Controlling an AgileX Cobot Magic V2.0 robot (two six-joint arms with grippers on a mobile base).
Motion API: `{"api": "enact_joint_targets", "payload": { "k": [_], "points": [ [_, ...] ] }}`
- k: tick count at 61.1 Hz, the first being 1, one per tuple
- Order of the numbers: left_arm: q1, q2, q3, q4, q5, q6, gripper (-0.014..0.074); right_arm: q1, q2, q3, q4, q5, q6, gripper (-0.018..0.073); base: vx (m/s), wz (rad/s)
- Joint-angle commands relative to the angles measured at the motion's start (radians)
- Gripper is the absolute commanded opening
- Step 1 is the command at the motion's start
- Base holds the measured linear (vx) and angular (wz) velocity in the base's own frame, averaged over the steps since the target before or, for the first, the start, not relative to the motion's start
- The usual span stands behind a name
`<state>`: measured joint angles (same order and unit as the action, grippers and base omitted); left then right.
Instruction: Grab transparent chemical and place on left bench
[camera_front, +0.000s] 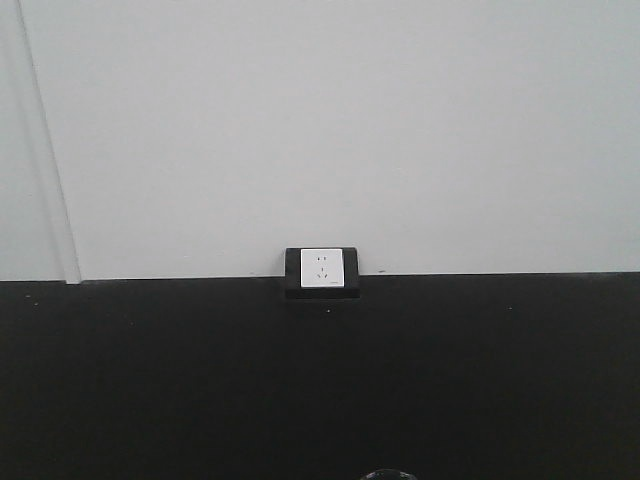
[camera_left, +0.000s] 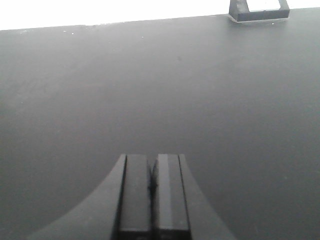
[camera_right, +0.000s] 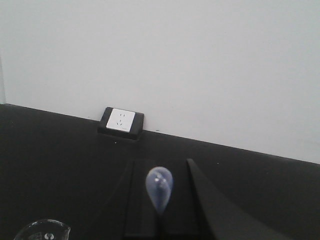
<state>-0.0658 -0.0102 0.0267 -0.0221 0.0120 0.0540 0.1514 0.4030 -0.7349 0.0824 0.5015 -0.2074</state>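
Observation:
A clear glass beaker (camera_right: 42, 231) with a thin rim shows only in part at the bottom left of the right wrist view, left of and below my right gripper. A glass rim (camera_front: 392, 475) barely shows at the bottom edge of the front view. My right gripper (camera_right: 160, 167) has its fingers together on a small bluish translucent bulb (camera_right: 159, 189) that sticks up between them. My left gripper (camera_left: 152, 161) is shut and empty, low over the bare black bench top (camera_left: 150, 90).
A white wall socket in a black housing (camera_front: 322, 268) sits at the back of the black bench against the white wall. It also shows in the left wrist view (camera_left: 259, 9) and the right wrist view (camera_right: 120, 120).

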Motion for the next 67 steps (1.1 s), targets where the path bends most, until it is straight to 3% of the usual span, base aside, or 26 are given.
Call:
{"api": "enact_joint_targets", "payload": {
  "k": [1,67],
  "points": [
    [-0.002,-0.019,0.016,-0.001,-0.078,-0.008,-0.0003,-0.005,0.009,-0.033,-0.006,-0.079,-0.002,0.0000,-0.04,-0.01],
    [-0.002,-0.019,0.016,-0.001,-0.078,-0.008,-0.0003,-0.005,0.009,-0.033,-0.006,-0.079,-0.002,0.0000,-0.19,0.05]
  ]
}}
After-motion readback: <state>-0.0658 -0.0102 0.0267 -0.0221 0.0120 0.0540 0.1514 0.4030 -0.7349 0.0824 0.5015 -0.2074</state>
